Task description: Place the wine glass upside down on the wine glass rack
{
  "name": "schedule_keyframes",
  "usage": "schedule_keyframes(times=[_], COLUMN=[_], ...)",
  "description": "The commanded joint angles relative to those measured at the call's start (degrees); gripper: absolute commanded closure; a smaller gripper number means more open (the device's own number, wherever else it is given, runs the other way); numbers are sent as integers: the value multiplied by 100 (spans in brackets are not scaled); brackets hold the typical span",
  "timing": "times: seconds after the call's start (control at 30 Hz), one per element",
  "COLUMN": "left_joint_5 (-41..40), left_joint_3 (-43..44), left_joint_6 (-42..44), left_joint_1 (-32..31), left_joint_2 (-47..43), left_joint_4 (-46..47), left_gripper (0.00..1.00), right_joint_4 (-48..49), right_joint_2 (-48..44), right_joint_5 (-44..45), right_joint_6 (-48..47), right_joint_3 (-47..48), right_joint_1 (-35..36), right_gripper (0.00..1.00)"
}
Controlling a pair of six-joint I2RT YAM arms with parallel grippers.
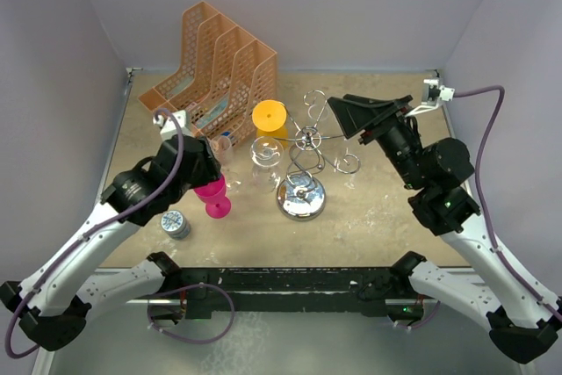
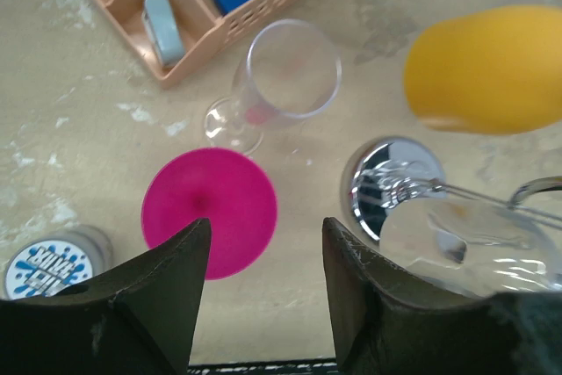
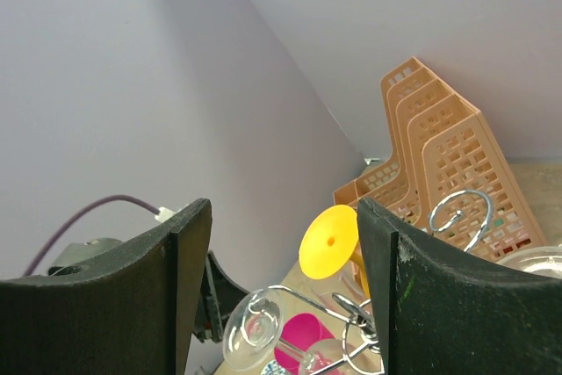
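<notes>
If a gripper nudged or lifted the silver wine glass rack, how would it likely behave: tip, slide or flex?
The wine glass rack would probably slide rather than tip, since its round chrome base looks broad and solid for such a light frame. The wire above looks thin and springy, so a grip there may flex it. The polished chrome likely offers little friction.

black arms [image 1: 149, 183], white links [image 1: 75, 256], purple cables [image 1: 479, 89]
</notes>
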Motion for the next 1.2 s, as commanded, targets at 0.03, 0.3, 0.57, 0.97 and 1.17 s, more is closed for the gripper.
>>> schedule_keyframes(times=[0.03, 0.3, 0.57, 0.97, 1.17], left_joint_5=[116, 601, 455, 299, 394], left_joint_3=[-369, -789, -750, -629, -182], left_joint_6=[-65, 32, 235, 212, 226], left_joint_1=[36, 31, 31, 31, 37], left_joint_2=[286, 603, 1263, 1412, 1209], left_joint_4=[-587, 20, 244, -44, -557], left_gripper=[49, 55, 66, 100, 100], right_joint_4=[106, -5, -58, -116, -103], right_joint_2=[8, -100, -165, -244, -239], right_joint_5=[164, 346, 405, 423, 432], right_joint_6=[22, 1, -4, -14, -4], right_joint_3=[-46, -32, -52, -66, -79], right_joint_1=[-11, -10, -10, -7, -14], right_gripper=[31, 31, 31, 31, 31])
